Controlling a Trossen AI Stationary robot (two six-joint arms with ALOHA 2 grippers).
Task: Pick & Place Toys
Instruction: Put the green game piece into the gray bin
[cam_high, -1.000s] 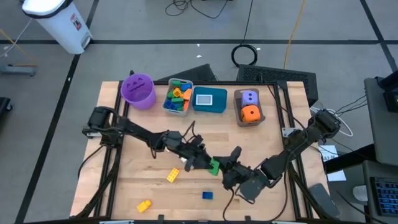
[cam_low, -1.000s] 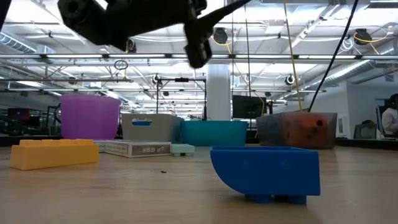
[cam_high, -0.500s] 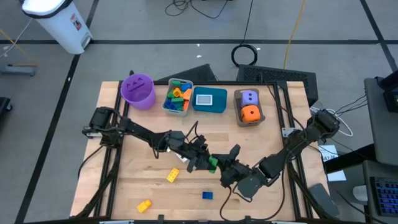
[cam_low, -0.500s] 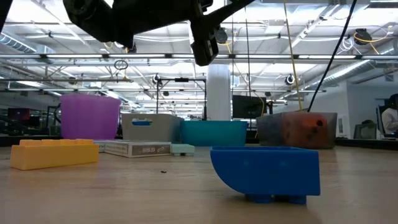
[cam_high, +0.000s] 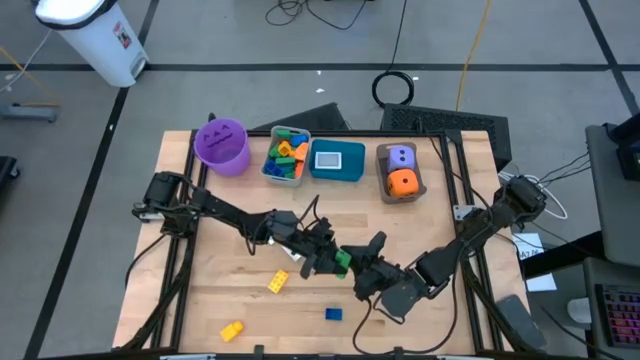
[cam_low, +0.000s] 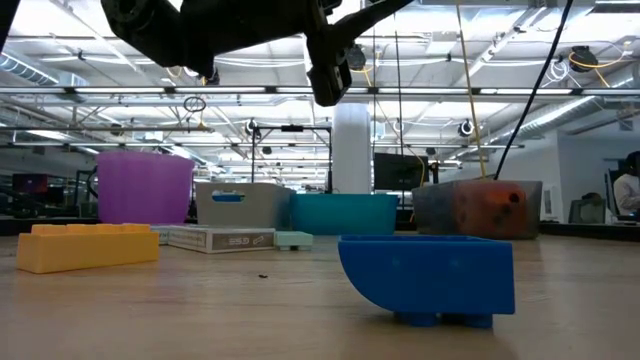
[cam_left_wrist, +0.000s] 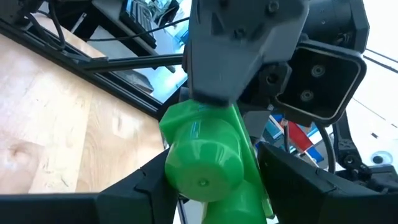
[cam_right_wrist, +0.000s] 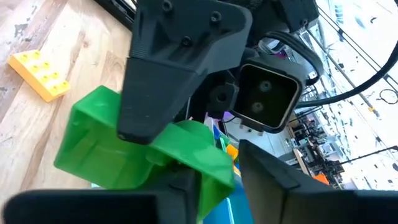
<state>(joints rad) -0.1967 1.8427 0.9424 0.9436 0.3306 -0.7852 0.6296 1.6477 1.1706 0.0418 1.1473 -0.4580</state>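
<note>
1. Nearest the front edge, a small yellow brick (cam_high: 231, 329) is seen lying flat on the table (cam_high: 420, 225), with a blue brick (cam_high: 333, 314) to its right; the latter fills the foreground low down (cam_low: 428, 281).
2. A larger yellow brick (cam_high: 279, 282) is found a little farther in, left of centre.
3. Mid-table, a green brick (cam_high: 343, 265) is held off the wood between the two grippers.
4. It is clamped by the left gripper (cam_high: 330, 262), fingers pressed on both its sides, as shown close up (cam_left_wrist: 211, 163).
5. The right gripper (cam_high: 362, 270) is met at the same brick from the other side; its fingers are set about the brick (cam_right_wrist: 143, 152), but whether they are pressing or slack cannot be told.
6. Along the far edge, a purple bucket (cam_high: 222, 145) is set at the left.
7. Next, a grey bin (cam_high: 286, 155) is filled with mixed bricks.
8. A teal bin (cam_high: 337, 160) is seen holding a card.
9. A brown bin (cam_high: 401, 171) is loaded with a purple die (cam_high: 401, 156) and an orange die (cam_high: 402, 182).
</note>
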